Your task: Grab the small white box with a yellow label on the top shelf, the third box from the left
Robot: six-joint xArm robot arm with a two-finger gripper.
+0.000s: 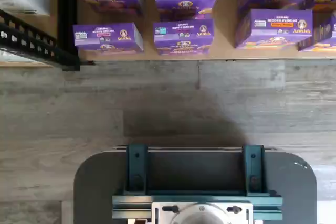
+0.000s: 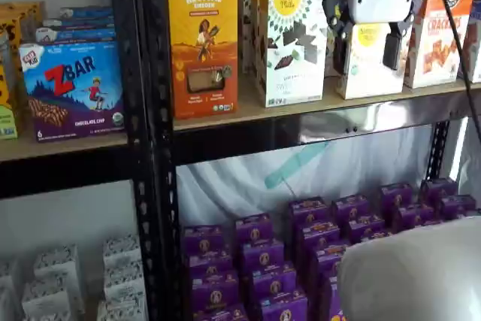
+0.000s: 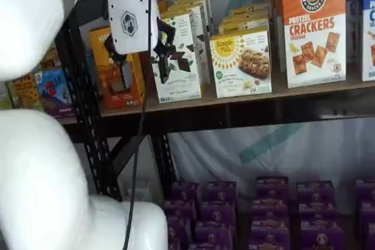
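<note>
The small white box (image 2: 367,77) with a round yellow logo stands on the top shelf (image 2: 301,114), between a taller white box and an orange-and-white crackers box. It shows in both shelf views, with its tan food picture plain in a shelf view (image 3: 241,62). My gripper (image 2: 366,52) hangs in front of the shelf with a plain gap between its black fingers and nothing in them. In one shelf view the box shows through that gap. In a shelf view my gripper (image 3: 137,61) stands out from the shelf (image 3: 246,100), apart from the box.
A taller white box with a chocolate pattern (image 2: 293,39), an orange box (image 2: 203,35) and a crackers box (image 3: 313,27) flank the target. Black uprights (image 2: 150,148) frame the bay. Purple boxes (image 1: 184,35) fill the bottom shelf. The robot's white arm (image 3: 41,174) fills the near left.
</note>
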